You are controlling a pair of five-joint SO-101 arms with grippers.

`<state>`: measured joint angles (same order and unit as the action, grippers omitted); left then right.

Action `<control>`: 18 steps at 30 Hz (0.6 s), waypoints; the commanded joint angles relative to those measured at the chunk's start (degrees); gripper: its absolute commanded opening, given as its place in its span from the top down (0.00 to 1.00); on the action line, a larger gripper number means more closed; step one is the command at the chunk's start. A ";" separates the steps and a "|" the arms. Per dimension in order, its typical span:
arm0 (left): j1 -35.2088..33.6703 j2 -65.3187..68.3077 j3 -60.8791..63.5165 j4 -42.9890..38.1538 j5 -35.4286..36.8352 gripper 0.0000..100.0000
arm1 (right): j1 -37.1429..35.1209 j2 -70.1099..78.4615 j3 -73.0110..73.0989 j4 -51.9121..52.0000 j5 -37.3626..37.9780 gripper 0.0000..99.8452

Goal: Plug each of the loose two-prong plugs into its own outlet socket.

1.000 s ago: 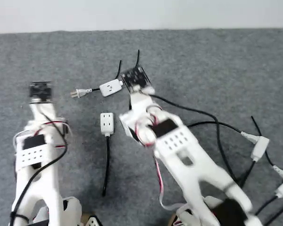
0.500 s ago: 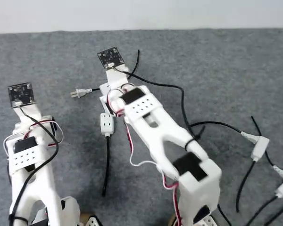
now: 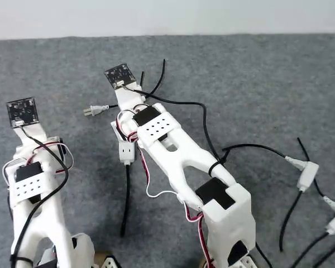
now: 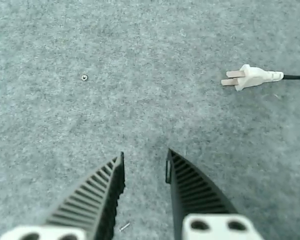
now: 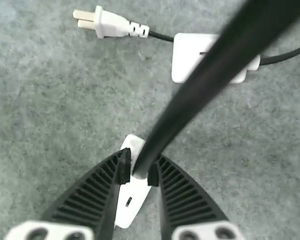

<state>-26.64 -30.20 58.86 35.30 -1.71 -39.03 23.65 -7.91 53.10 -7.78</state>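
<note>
A white two-prong plug (image 3: pixel 92 110) lies loose on the grey mat, prongs pointing left; it is also visible as the plug (image 4: pixel 250 77) and the plug (image 5: pixel 110 25). A short cord joins it to a white socket (image 5: pixel 190 57). A second white socket (image 3: pixel 125 151) lies nearer, its black cord trailing toward the front. My right gripper (image 5: pixel 138 162) hangs over this socket (image 5: pixel 130 200), fingers closed on a thick black cord (image 5: pixel 205 80) that runs up past the camera. My left gripper (image 4: pixel 144 154) is open over bare mat, with the plug ahead and off to one side.
The right arm (image 3: pixel 167 139) stretches across the middle and covers the far socket in the high view. The left arm (image 3: pixel 30 184) stands at the left. More black cables with white ends (image 3: pixel 304 173) lie at the right edge.
The right arm has swung left from above the far socket and now lies over both sockets. The left arm's wrist has shifted a little left and nearer.
</note>
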 commanded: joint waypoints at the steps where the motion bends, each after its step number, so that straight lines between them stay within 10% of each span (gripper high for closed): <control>1: -0.09 -0.97 -3.12 -1.32 0.53 0.87 | 0.66 -3.82 -3.69 1.80 0.00 0.99; 18: 0.00 -0.97 -3.03 -1.41 0.53 0.87 | -0.75 -9.54 2.99 5.14 1.49 0.99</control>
<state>-26.64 -30.20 58.86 35.30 -1.71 -38.51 17.85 -4.92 58.29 -7.69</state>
